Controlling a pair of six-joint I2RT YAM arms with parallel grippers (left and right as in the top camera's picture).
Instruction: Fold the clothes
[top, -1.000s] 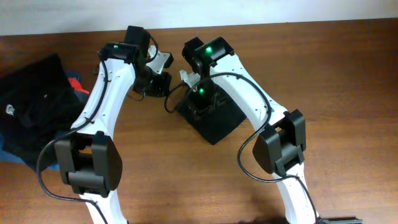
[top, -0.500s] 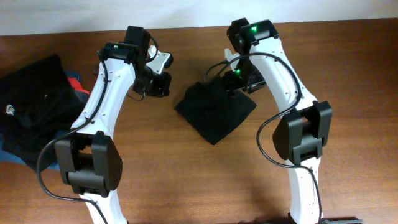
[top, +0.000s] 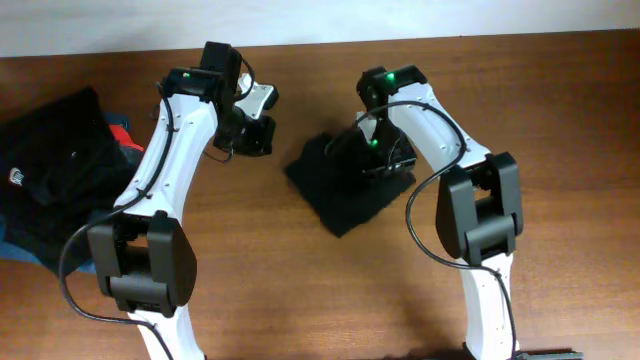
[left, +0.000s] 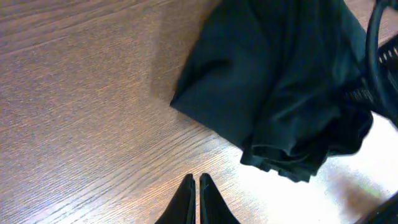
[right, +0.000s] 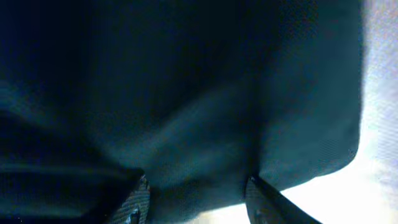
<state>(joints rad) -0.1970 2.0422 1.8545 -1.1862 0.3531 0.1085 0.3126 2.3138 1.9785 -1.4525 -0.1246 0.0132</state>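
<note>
Even overhead light; glare whitens table (left: 367, 174); shirt (right: 186, 93) perhaps blurred.

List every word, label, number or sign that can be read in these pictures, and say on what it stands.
No text can be read in any view.
Small white mark on the pile of black clothes at the left of the overhead view: too small to read.
Folded black shirt: no print visible.
Left arm and right arm: no label visible.
</note>
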